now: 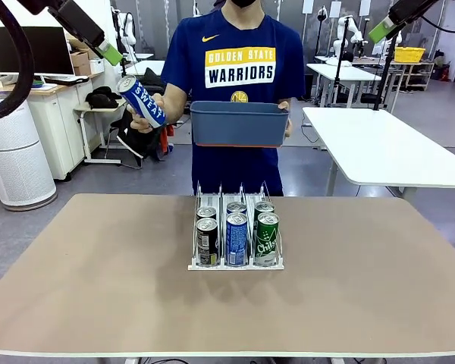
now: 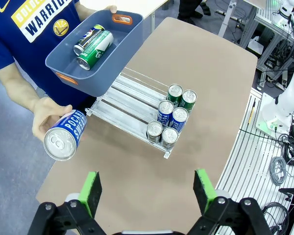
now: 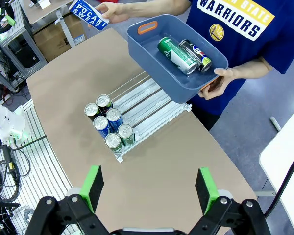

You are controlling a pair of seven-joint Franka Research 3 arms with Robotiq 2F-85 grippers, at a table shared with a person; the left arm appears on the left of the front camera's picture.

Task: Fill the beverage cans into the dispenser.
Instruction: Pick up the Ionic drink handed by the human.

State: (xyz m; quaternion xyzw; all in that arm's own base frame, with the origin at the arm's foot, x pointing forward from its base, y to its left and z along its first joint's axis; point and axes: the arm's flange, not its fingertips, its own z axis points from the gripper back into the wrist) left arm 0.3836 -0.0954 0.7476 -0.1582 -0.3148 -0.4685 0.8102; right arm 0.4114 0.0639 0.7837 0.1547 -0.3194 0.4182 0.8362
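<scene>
The dispenser (image 1: 235, 264) stands mid-table with several beverage cans at its front: a black one (image 1: 207, 241), a blue one (image 1: 236, 238) and a green one (image 1: 267, 238), each with another behind. The person holds out a blue can (image 1: 142, 100) (image 2: 63, 136) (image 3: 89, 14) in one hand. The other hand holds a blue-grey bin (image 1: 238, 123) with a green can (image 2: 94, 50) (image 3: 175, 55) and a dark can (image 3: 196, 55) lying in it. My left gripper (image 2: 148, 192) hangs open high above the table, below the held can in its view. My right gripper (image 3: 150, 188) is open, high over the table too.
The brown table (image 1: 98, 280) has bare room on both sides of the rack (image 2: 137, 117). A white table (image 1: 379, 144) stands behind at right. Desks, a monitor and a white cylinder (image 1: 15, 159) are at far left.
</scene>
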